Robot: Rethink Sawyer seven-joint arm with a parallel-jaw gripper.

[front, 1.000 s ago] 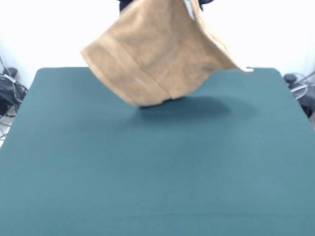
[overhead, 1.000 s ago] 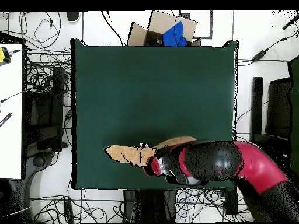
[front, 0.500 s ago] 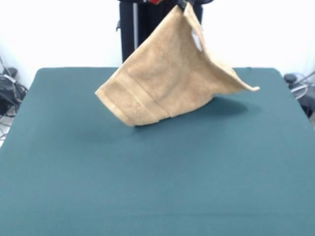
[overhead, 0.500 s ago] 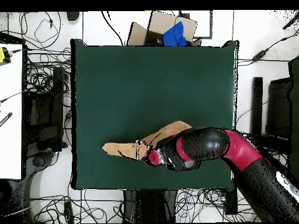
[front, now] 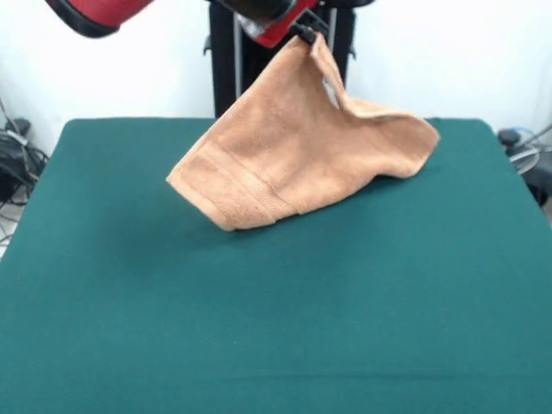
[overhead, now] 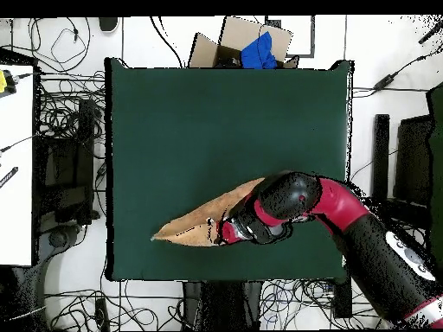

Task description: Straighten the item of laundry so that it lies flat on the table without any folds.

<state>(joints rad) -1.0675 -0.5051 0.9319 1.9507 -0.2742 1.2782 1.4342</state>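
The arm (overhead: 346, 212) is glossy red with black speckled, rounded segments.

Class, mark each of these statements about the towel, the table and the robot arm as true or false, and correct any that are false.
1. The towel lies flat on the table with no folds. False: it hangs draped from one raised corner, and only its lower part is near the table top.
2. The hand holds the towel by its top corner. True.
3. The table top is dark green. True.
4. In the overhead view the towel sits at the table's far edge beside the cardboard box. False: it is near the edge closest to the robot's base.
5. A second towel lies on the table. False: only one towel is there.
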